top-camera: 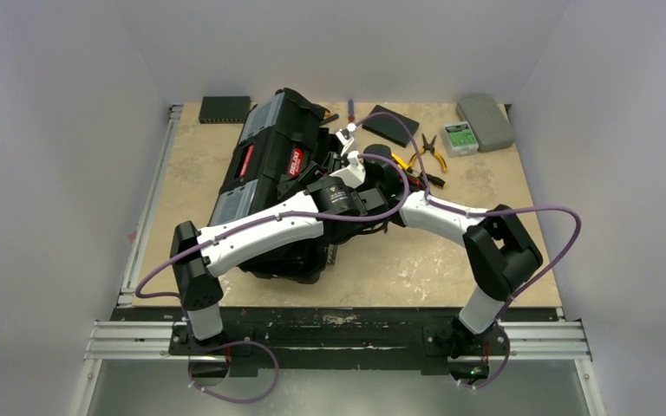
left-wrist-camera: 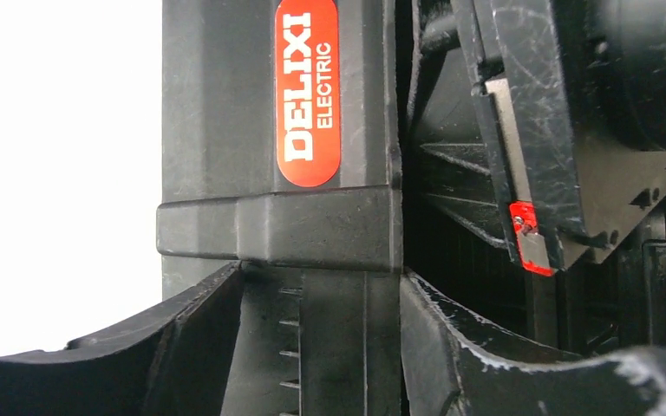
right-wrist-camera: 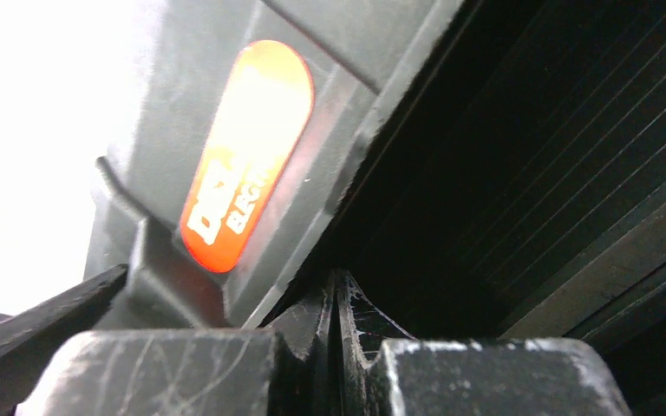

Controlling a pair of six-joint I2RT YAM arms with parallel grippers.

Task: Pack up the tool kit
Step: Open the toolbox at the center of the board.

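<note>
The tool kit (top-camera: pixel 269 165), a large black toolbox, lies on the table's left half, and its lid (left-wrist-camera: pixel 225 130) carries a red DELIXI label (left-wrist-camera: pixel 307 91). My left gripper (left-wrist-camera: pixel 321 273) has a finger on each side of the lid's front ledge, and the fingers don't grip it yet. In the top view the left gripper (top-camera: pixel 308 178) is beside the label. My right gripper (right-wrist-camera: pixel 336 286) is shut and empty, its tips under the lid's edge next to the label (right-wrist-camera: pixel 243 156). Its finger (left-wrist-camera: pixel 529 173) shows just right of the lid. Yellow-handled pliers (top-camera: pixel 429 152) lie on the table to the right.
A flat black box (top-camera: pixel 390 124), a green-labelled small box (top-camera: pixel 460 137) and a grey rounded case (top-camera: pixel 486 121) sit at the back right. A dark flat device (top-camera: pixel 225 107) lies at the back left. A small screwdriver (top-camera: pixel 349 106) is behind the toolbox.
</note>
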